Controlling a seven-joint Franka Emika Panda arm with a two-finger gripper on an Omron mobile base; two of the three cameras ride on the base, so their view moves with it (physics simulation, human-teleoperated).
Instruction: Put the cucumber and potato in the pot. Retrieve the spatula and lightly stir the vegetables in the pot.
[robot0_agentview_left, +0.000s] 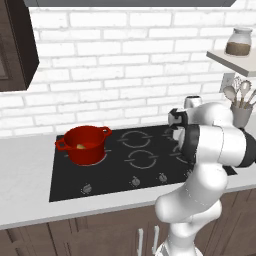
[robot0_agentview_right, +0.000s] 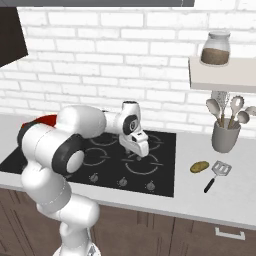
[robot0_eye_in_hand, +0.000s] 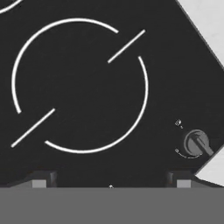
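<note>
The red pot (robot0_agentview_left: 83, 145) stands on the cooktop's left front burner, and a pale yellow-green bit (robot0_agentview_left: 80, 146) shows inside it. In the right base view, an edge of the pot (robot0_agentview_right: 44, 120) peeks out behind my arm. The potato (robot0_agentview_right: 199, 166) lies on the counter right of the cooktop. Just to its right is the spatula (robot0_agentview_right: 217, 173), its dark handle pointing toward the counter's front edge. My gripper (robot0_agentview_right: 138, 151) hangs over the right front burner (robot0_eye_in_hand: 81, 87), pointing down. It is open and empty, with its fingertips (robot0_eye_in_hand: 40, 180) wide apart.
The black cooktop (robot0_agentview_left: 125, 162) has a row of knobs (robot0_eye_in_hand: 197, 142) along its front. A grey utensil cup (robot0_agentview_right: 223, 135) with ladles and a whisk stands at the back right. Above it, a shelf (robot0_agentview_right: 220, 75) holds a glass jar (robot0_agentview_right: 216, 48). A dark cabinet (robot0_agentview_left: 15, 45) hangs at the upper left.
</note>
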